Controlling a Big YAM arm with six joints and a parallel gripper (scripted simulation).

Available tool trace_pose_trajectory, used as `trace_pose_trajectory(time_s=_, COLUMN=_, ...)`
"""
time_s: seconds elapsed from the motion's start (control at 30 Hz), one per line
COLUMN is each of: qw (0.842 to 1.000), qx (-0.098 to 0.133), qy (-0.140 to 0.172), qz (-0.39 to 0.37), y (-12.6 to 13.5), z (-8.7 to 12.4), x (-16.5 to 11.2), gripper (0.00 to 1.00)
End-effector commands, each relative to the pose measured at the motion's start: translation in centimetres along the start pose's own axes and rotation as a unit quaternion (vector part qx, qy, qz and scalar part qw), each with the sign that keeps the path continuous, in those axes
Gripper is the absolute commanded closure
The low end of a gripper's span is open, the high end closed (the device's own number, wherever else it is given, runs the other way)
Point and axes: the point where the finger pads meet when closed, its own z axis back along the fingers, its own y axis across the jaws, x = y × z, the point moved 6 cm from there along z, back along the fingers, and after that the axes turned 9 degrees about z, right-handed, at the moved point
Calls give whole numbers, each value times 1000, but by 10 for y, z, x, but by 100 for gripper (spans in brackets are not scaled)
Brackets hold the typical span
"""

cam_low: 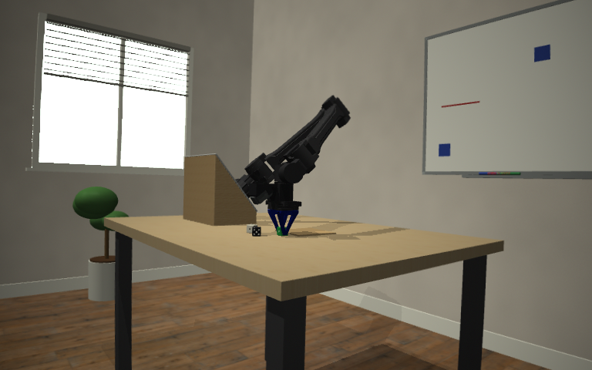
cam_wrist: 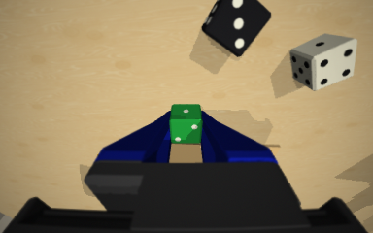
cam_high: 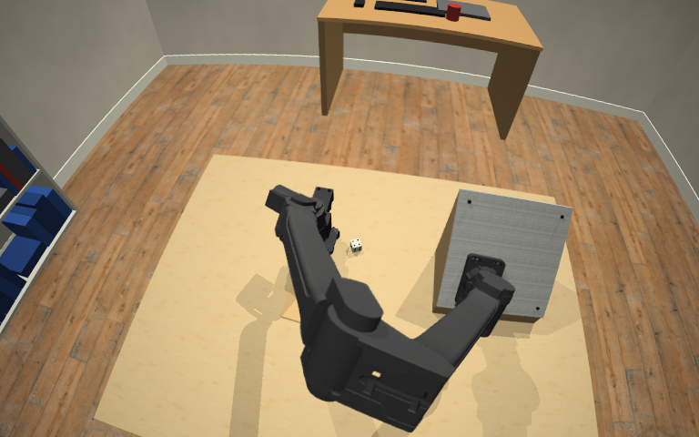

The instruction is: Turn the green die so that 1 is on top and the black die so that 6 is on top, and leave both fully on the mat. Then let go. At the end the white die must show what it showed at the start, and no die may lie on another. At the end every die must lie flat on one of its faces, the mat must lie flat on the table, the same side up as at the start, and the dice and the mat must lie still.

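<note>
Gripper: blue fingers clamped on the green die, one finger against each side; pointed down at the table.
Green die: held low at the fingertips; two pips seen on the face toward the wrist camera; whether it touches the table cannot be told. In the exterior view only a green speck is seen between the fingertips.
Black die: ahead of the gripper, turned diagonally; three pips seen on top in the wrist view. Apart from both other dice.
White die: right of the black die in the wrist view, near it but not touching; four pips on the upper face, five on the side face. Also seen from the top, just beside the arm.
Mat: thin tan sheet, flat on the table, beside the gripper. None of the dice is seen on it in the exterior view.
Obstruction: in the top view the arm covers the gripper, green die, black die and most of the mat.
Surroundings: wedge mount carrying the arm's base, well apart from the dice; desk, shelf, whiteboard, plant in the background.
</note>
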Motion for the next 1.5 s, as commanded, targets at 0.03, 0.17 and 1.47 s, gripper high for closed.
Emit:
trace_pose_trajectory(time_s=0.03, qw=1000, qx=20, qy=-8, qz=8, y=13, z=21, x=2, gripper=80)
trace_pose_trajectory(time_s=0.17, qw=1000, qx=23, qy=-10, qz=12, y=17, z=30, x=3, gripper=80)
trace_pose_trajectory(time_s=1.47, qw=979, qx=0, qy=-11, qz=205, y=16, z=102, x=-69, gripper=80)
